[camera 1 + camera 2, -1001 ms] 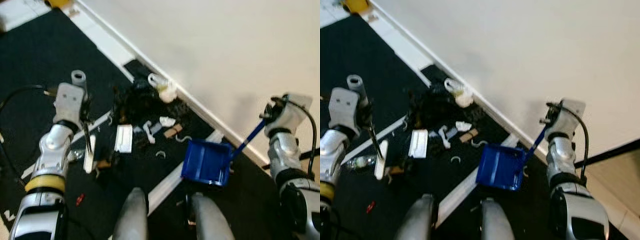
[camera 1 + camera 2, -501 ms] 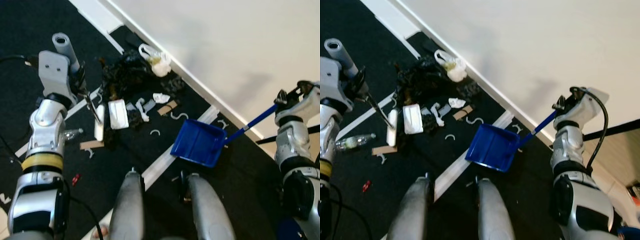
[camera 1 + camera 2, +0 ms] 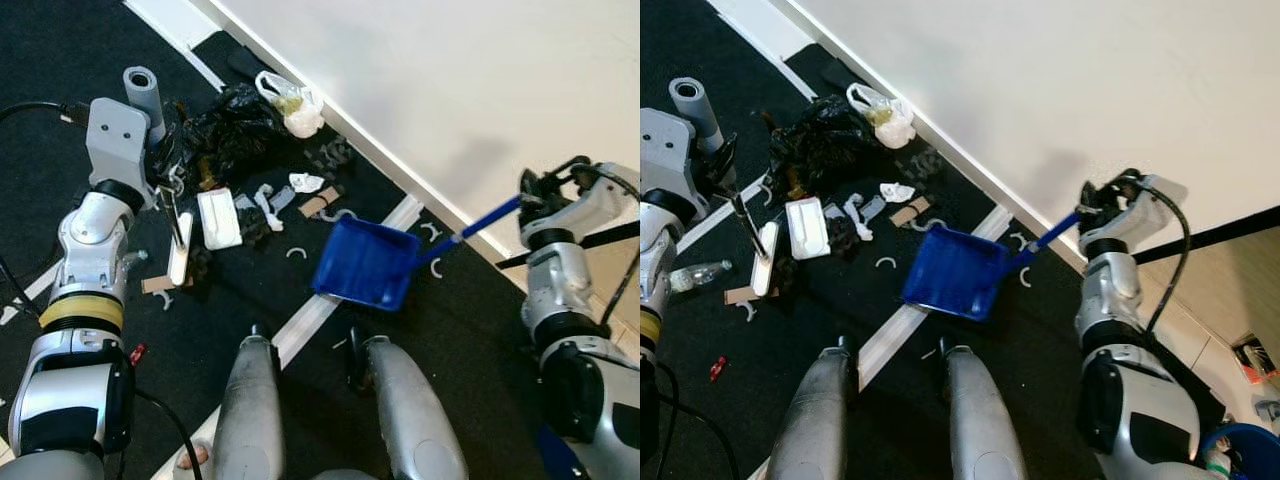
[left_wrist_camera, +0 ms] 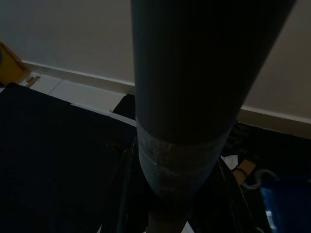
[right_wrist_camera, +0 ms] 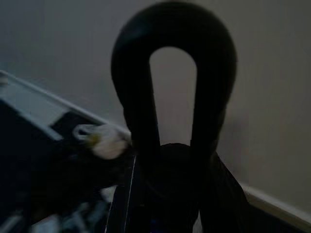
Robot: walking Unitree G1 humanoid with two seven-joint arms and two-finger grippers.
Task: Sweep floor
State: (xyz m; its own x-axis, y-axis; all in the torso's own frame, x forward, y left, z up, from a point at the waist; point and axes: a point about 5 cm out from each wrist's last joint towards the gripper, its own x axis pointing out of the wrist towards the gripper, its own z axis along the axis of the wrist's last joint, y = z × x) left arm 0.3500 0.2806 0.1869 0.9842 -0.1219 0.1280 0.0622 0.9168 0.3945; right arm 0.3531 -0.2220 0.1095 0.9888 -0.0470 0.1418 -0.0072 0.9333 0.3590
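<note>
Ahead of the right gripper [image 3: 532, 192], the blue dustpan [image 3: 366, 264] beside litter [image 3: 262, 196].

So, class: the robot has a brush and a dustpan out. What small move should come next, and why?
Probably a short stroke of the brush, held by the left claw, toward the blue dustpan. Scraps of litter lie on the dark floor between them, and the right claw holds the pan's handle with its mouth facing the pile.
</note>
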